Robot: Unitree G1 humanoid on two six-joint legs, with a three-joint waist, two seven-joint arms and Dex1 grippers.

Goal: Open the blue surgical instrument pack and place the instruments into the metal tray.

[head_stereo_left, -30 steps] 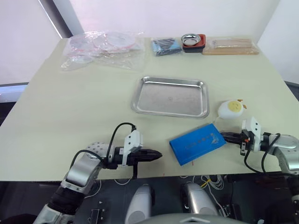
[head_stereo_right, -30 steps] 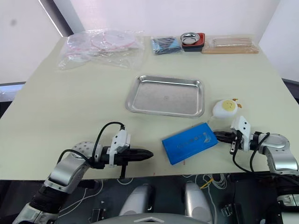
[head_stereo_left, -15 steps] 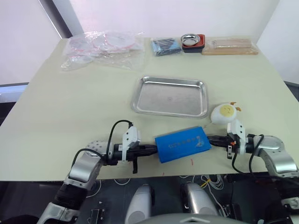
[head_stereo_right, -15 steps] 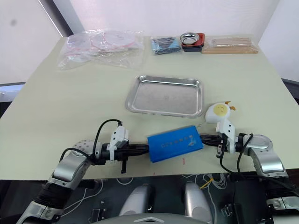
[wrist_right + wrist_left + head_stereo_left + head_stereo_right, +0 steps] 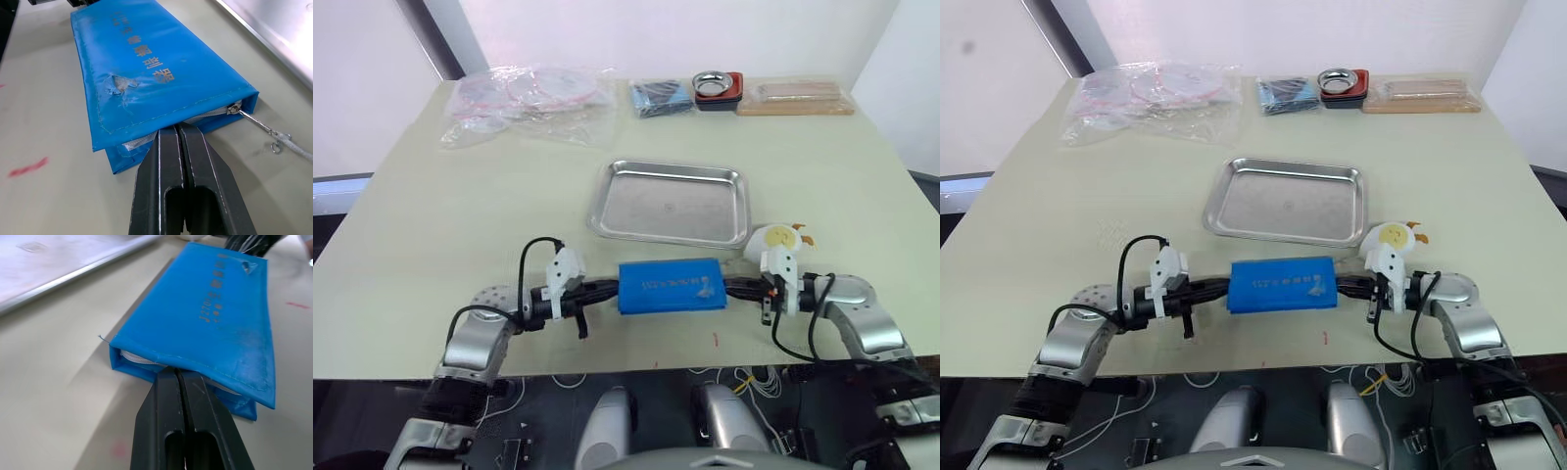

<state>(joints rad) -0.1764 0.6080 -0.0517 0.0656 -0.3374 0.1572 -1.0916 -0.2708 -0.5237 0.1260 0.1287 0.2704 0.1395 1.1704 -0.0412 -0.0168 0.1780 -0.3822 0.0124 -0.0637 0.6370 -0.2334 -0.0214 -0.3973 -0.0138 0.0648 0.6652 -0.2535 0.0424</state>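
The blue surgical instrument pack [image 5: 671, 286] lies flat near the table's front edge, closed, just in front of the metal tray [image 5: 671, 203], which is bare. My left gripper [image 5: 177, 371] is shut, its tips against the pack's left short end. My right gripper [image 5: 177, 127] is shut too, its tips against the right end along the zip seam, beside the zip pull [image 5: 239, 109]. The pack sits squeezed between my left gripper [image 5: 610, 289] and my right gripper [image 5: 731, 287]. The instruments are hidden inside the pack.
A small yellow-and-white egg-shaped thing [image 5: 781, 238] sits by my right wrist. Along the far edge lie clear plastic bags [image 5: 529, 98], a dark-blue packet [image 5: 661, 96], a round bowl in a red holder [image 5: 717, 86] and a wrapped box [image 5: 801, 96]. The table's front edge is close in front of the pack.
The pack has slid left and turned square to the table edge. Both grippers have closed in on its two ends. The egg-shaped thing has drifted slightly left.
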